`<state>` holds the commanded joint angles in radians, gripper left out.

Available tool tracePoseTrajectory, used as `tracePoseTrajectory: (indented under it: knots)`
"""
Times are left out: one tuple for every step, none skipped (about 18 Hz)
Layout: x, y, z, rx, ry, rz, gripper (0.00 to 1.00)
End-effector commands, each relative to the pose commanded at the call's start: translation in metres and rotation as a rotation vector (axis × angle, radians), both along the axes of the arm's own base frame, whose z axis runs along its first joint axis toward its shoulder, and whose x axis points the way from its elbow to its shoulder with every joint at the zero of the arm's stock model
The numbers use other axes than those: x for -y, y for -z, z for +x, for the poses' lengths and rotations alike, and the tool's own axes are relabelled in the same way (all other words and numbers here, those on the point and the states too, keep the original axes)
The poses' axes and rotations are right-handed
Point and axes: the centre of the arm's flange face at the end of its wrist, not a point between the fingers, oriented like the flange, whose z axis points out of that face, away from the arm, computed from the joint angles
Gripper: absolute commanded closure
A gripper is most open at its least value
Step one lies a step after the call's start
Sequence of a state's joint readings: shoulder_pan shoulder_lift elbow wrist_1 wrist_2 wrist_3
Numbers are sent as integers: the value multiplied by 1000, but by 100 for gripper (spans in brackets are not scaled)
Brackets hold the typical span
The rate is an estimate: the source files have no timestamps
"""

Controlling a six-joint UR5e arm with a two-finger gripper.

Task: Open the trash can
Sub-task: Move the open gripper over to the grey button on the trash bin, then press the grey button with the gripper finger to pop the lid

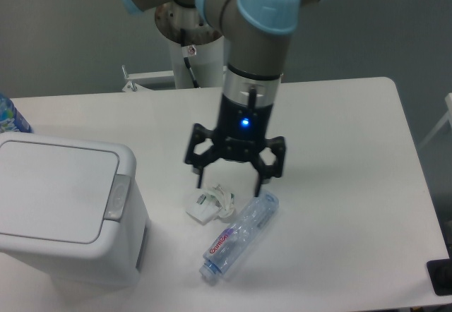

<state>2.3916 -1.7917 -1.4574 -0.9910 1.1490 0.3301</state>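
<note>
Clear plastic water bottle (240, 236) lying on its side on the white table (353, 157), crumpled white wrapper (210, 204) just beside its upper end, blue-patterned object (10, 116) at the left edge

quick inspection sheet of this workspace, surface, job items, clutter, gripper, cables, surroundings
surface: white table, rounded corner at far right, mostly bare on the right side
job's things: trash can at the front left, lid flat and closed; grey push-button on its right rim, untouched
clutter: clear plastic bottle lying on its side; small crumpled white item just left of it; blue-patterned object partly cut off at the left edge; dark object at the right edge
grippers: gripper open, pointing down over the white item and the bottle's end, apart from the trash can
cables: black cable along the white pedestal behind the table
surroundings: grey floor or backdrop; white frame piece at the far right edge
</note>
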Motion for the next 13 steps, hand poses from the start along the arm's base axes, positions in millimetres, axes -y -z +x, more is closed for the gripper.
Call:
tracePoseTrajectory:
  knots:
    - [-7,-1,10,10,0,2,0]
    - [-11,-4,15,12,5,5,0]
    - [-13,-7,16,8,7,9,0]
    - [-18,-9,22,6,18,13,0]
    - [-26,-6,29,8,35,10,0]
    - [-32,-3,35,10,48,8,0]
    - [-37,4,38,17,57,-1,0]
    - [-40,6,38,12,57,4,0]
    - [-42,9,38,21,49,4,0]
    - [-44,9,41,27,47,5,0]
    - [-45,10,42,31,45,4,0]
    - [-46,9,44,32,45,5,0]
    - [-47,10,46,34,47,4,0]
